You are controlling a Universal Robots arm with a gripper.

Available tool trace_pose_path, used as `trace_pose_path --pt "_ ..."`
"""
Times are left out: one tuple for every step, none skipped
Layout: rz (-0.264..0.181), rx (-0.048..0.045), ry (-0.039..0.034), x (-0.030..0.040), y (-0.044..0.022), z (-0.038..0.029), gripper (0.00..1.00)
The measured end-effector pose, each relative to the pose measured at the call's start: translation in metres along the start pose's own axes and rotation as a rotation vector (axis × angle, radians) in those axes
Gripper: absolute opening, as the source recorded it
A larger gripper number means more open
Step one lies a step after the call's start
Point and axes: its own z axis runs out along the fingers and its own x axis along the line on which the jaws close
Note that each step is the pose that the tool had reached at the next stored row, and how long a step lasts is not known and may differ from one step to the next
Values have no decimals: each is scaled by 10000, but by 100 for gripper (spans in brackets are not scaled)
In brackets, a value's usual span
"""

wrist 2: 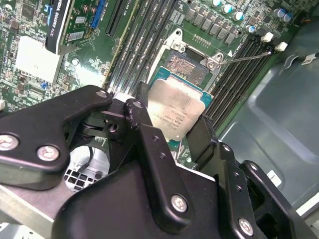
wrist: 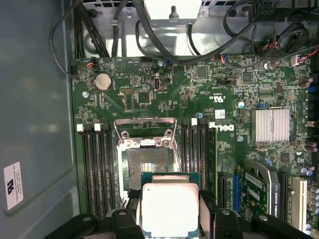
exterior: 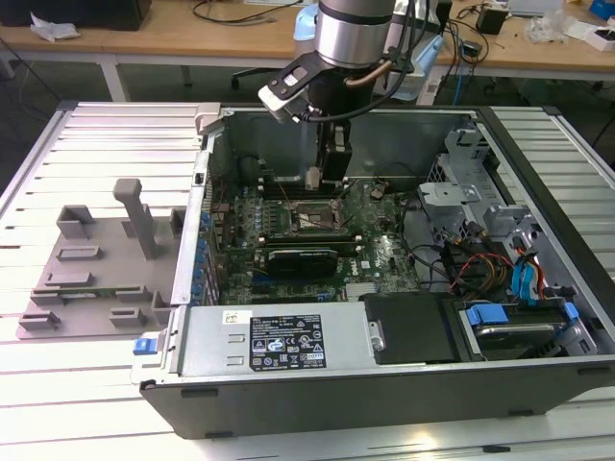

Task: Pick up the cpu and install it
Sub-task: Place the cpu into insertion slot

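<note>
Gripper [wrist: 170,221] pinches the cpu [wrist: 169,209] by two opposite edges, black fingers [wrist: 209,214] on either side, pale metal lid facing the camera in both wrist views. The cpu [wrist 2: 174,109] hangs inside the open PC case [exterior: 288,341], off the board, over one edge of the CPU socket [wrist: 147,164] and not seated. Socket is open: bare contact field visible, metal load frame [wrist: 144,127] flipped up. Memory slots [wrist: 97,164] run along both sides of the socket on the green motherboard [wrist: 199,94]. Exterior view: arm reaches down into the case, cpu [exterior: 313,179] a small pale spot at its tip. Grey plastic tray [exterior: 96,269] with upright posts sits on the slatted worktop [exterior: 115,144], at the exterior view's left of the case.
</note>
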Motion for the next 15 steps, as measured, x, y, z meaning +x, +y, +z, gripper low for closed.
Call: trace_pose_path --pt "0 0 0 0 1 10 55" --pt "0 0 0 1 1 20 55" --pt "0 0 0 1 2 30 55" --pt "0 0 0 2 2 40 55" --pt "0 0 0 2 3 46 55" --pt "0 1 -1 2 3 53 55" --pt "0 1 0 2 3 60 55" --pt "0 0 0 2 3 63 55" --pt "0 0 0 3 4 68 55" --pt "0 1 -2 3 4 76 55" --pt "1 1 -4 3 6 81 55" --pt "1 1 -5 3 8 84 55" --pt "2 1 -4 3 8 89 55" --pt "2 1 -4 4 8 92 55" --pt "0 0 -3 4 9 99 55"
